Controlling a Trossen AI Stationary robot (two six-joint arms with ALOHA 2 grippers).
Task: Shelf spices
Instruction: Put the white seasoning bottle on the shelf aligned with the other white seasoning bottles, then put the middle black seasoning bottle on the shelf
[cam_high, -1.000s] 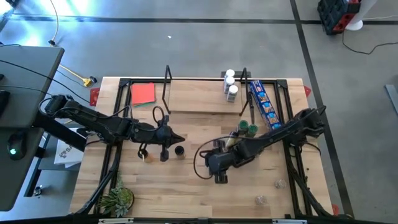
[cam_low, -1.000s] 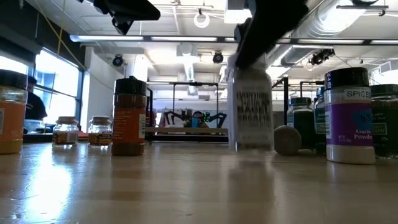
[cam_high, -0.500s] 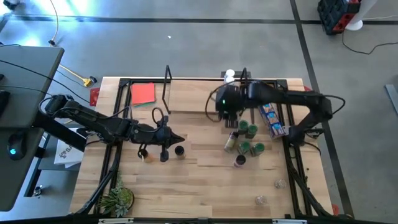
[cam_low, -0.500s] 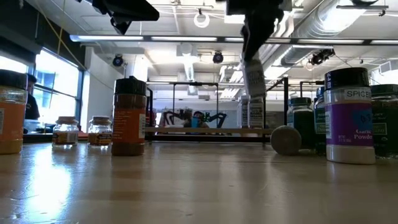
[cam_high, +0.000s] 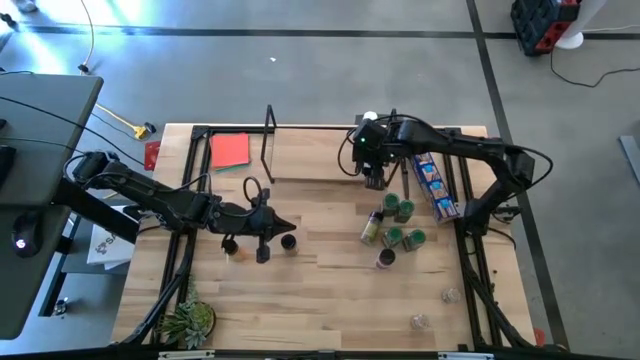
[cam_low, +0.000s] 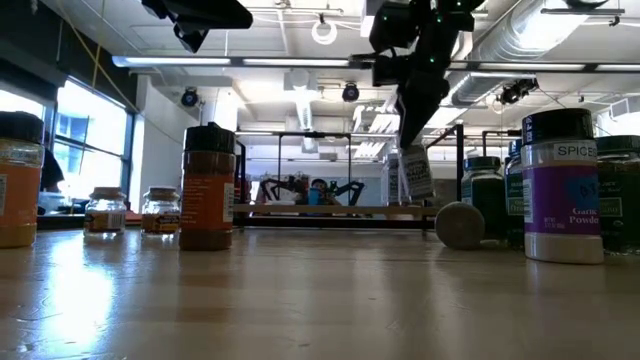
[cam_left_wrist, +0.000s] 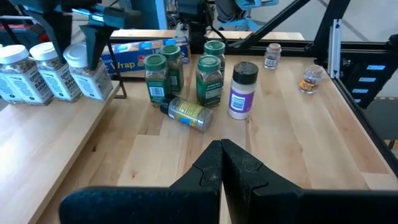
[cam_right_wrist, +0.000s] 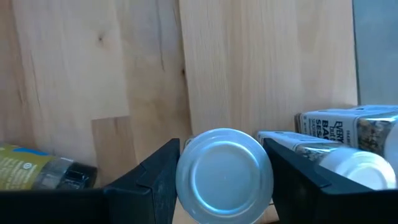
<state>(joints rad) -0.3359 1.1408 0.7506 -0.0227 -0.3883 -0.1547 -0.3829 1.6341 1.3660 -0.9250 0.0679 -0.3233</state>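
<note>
My right gripper (cam_high: 374, 176) is over the right end of the light-wood shelf (cam_high: 310, 155), shut on a white-lidded spice jar (cam_left_wrist: 87, 73). That jar is beside three white-lidded jars (cam_left_wrist: 34, 71) standing on the shelf. Green-lidded jars (cam_high: 401, 208) stand on the table near the shelf. A yellow-labelled jar (cam_high: 371, 227) lies on its side, and a black-lidded purple-labelled jar (cam_left_wrist: 239, 90) stands upright. My left gripper (cam_high: 291, 222) is shut and hovers left of centre, near two black-lidded jars (cam_high: 264, 250). My right gripper pinches the white-lidded jar at its upper end, just below the lid (cam_right_wrist: 224, 174), one finger (cam_right_wrist: 155, 183) on each side. The fingers come from above, pointing down. The jar (cam_low: 415, 172) hangs slightly tilted, its base at shelf level; whether it touches the board I cannot tell.
A long blue box of wrap lies right of the shelf, and a red card (cam_high: 230, 150) lies at its left. Two small clear jars (cam_high: 452, 296) sit near the table's near right corner. A small plant (cam_high: 188, 322) is at the near left corner. Black frame rails edge the table.
My right gripper lifted the white-lidded jar off the table's near middle and carried it toward the far edge to the shelf's right end. It then lowered the jar beside the three jars standing there. My left arm kept still.
</note>
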